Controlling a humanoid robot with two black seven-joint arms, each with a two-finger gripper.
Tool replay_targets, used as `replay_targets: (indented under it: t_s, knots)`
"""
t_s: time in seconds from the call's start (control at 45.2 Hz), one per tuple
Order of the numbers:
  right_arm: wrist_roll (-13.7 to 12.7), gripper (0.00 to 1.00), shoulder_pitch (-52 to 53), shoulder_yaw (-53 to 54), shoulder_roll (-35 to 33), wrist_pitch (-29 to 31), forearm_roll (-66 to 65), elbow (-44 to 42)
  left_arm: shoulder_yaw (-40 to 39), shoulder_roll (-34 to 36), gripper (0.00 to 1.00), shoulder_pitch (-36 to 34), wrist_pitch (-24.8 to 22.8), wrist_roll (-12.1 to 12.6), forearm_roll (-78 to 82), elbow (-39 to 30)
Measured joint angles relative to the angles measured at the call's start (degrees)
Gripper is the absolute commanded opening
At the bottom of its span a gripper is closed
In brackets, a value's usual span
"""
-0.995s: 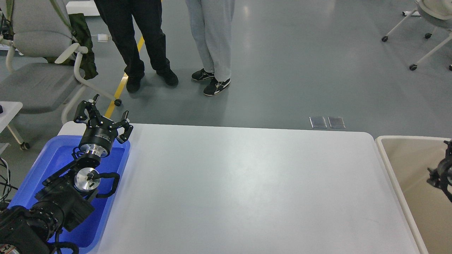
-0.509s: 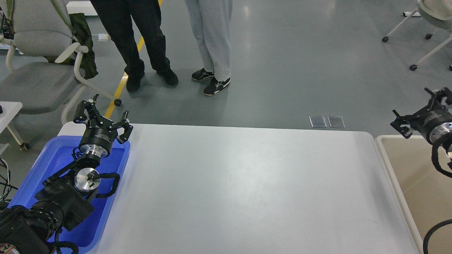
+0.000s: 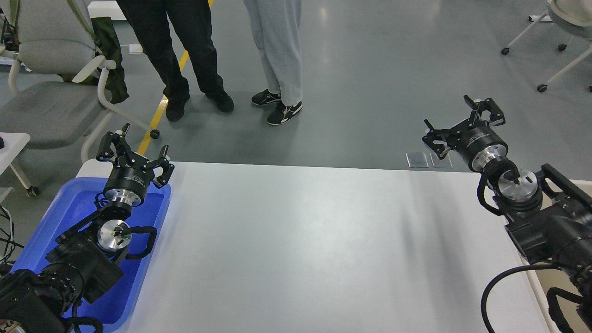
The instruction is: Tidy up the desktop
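Surroundings: blue plastic tray (image 3: 69, 208) at the left edge of the tabletop (image 3: 305, 240), under the left arm; beige tub (image 3: 539, 277) at the right edge, mostly hidden by the right arm; grey office chair (image 3: 46, 83) on the floor at far left; second chair (image 3: 566, 27) at far right; two persons beyond the far edge, one in black trousers (image 3: 175, 51), one in grey trousers (image 3: 277, 46), seen only from the waist down; two small floor plates (image 3: 428, 160) near the far right corner. Left pincer (image 3: 134, 155): fingers spread wide, nothing held, over the far end of the tray. Right pincer (image 3: 462, 125): fingers spread wide, nothing held, past the far right corner, above the floor. Tabletop: large, white, smooth, rounded corners, fills the middle and lower view between tray and tub; faint arm shadow on its right part; nothing stands between the pincers and its surface
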Motion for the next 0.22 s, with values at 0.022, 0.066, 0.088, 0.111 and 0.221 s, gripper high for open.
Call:
replay_targets:
  t_s: [0.022, 0.066, 0.088, 0.111, 0.221]
  knots:
    - [0.0, 1.0, -0.04, 0.0, 0.43, 0.16, 0.02, -0.01, 0.0, 0.0, 1.0, 0.0, 0.0, 0.0, 0.0, -0.01]
    - [0.01, 1.0, -0.31, 0.01, 1.37, 0.58, 0.08, -0.05, 0.0, 0.0, 1.0, 0.0, 0.0, 0.0, 0.0, 0.0]
    - [0.01, 1.0, -0.46, 0.01, 1.73, 0.72, 0.09, -0.07, 0.0, 0.0, 1.0, 0.0, 0.0, 0.0, 0.0, -0.01]
    - [0.01, 1.0, -0.7, 0.01, 2.16, 0.94, 0.11, -0.07, 0.0, 0.0, 1.0, 0.0, 0.0, 0.0, 0.0, -0.01]
    - [0.02, 1.0, -2.1, 0.01, 3.63, 1.94, 0.18, -0.13, 0.0, 0.0, 1.0, 0.0, 0.0, 0.0, 0.0, 0.0]
